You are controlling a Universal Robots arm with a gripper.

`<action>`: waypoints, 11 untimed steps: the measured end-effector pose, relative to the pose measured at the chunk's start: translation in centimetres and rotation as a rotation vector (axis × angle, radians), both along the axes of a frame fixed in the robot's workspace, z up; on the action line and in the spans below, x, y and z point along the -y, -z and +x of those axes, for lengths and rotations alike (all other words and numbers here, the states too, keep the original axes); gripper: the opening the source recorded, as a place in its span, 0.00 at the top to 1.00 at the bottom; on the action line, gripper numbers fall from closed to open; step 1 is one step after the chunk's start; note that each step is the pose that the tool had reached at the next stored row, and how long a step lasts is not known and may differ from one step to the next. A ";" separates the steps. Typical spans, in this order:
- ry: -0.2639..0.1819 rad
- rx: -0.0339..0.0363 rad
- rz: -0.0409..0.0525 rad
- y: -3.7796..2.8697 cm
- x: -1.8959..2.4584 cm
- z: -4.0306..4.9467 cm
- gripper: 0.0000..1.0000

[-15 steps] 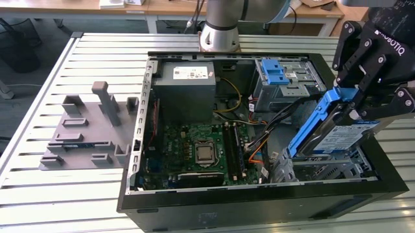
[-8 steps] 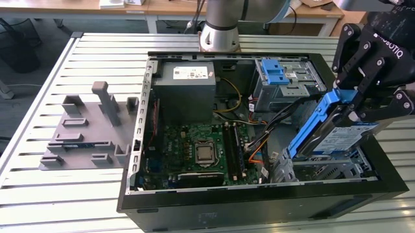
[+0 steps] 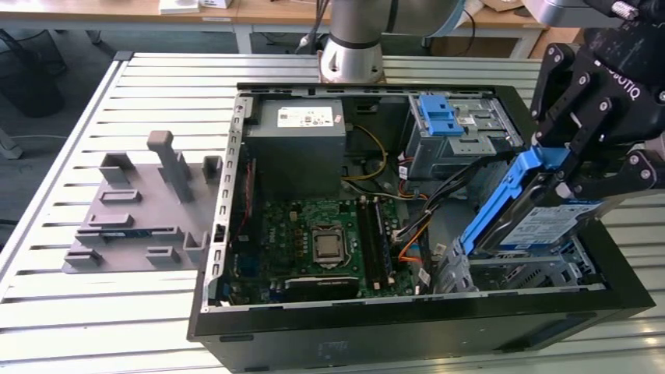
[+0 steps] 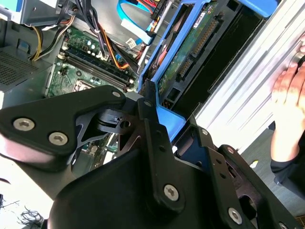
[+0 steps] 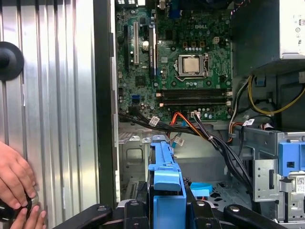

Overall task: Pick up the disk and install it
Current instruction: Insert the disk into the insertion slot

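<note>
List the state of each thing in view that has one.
gripper, shut on the disk.
disk, gripped, tilted steeply, lower end inside the case.
computer case, open on top, insides exposed.
processor, bare, no cooler on it.
person's hand, resting at the slatted table, beside the case.

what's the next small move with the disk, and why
Probably lower it gently and level it: the end effector holds the disk steeply tilted, its lower end near the metal bay in the case, not yet seated.
</note>
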State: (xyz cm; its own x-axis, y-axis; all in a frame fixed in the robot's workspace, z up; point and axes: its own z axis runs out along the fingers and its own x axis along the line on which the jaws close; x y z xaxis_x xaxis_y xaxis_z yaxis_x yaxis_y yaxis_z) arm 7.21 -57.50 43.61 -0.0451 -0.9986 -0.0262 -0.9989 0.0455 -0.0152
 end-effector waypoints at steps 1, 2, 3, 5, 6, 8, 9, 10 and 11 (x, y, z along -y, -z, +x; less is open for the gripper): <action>0.000 0.0000 0.0000 0.06 0.00 0.00 0.64; 0.000 0.0000 -0.0001 0.11 0.00 0.00 0.64; 0.000 0.0000 -0.0001 0.18 0.00 0.01 0.64; 0.000 0.0000 -0.0001 0.32 0.00 0.01 0.64; 0.000 0.0000 0.0000 0.40 0.00 0.01 0.64; 0.000 0.0000 0.0000 0.56 0.00 0.01 0.64; 0.000 0.0000 0.0000 0.65 0.00 0.01 0.64; 0.000 0.0000 0.0000 0.74 0.00 0.01 0.64; 0.000 0.0000 -0.0001 0.83 0.00 0.01 0.64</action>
State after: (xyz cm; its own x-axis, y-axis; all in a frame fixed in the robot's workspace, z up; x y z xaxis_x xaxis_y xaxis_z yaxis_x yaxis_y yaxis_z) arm 7.22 -57.50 42.78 -0.0450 -0.9986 -0.0262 -0.9989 0.0454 -0.0151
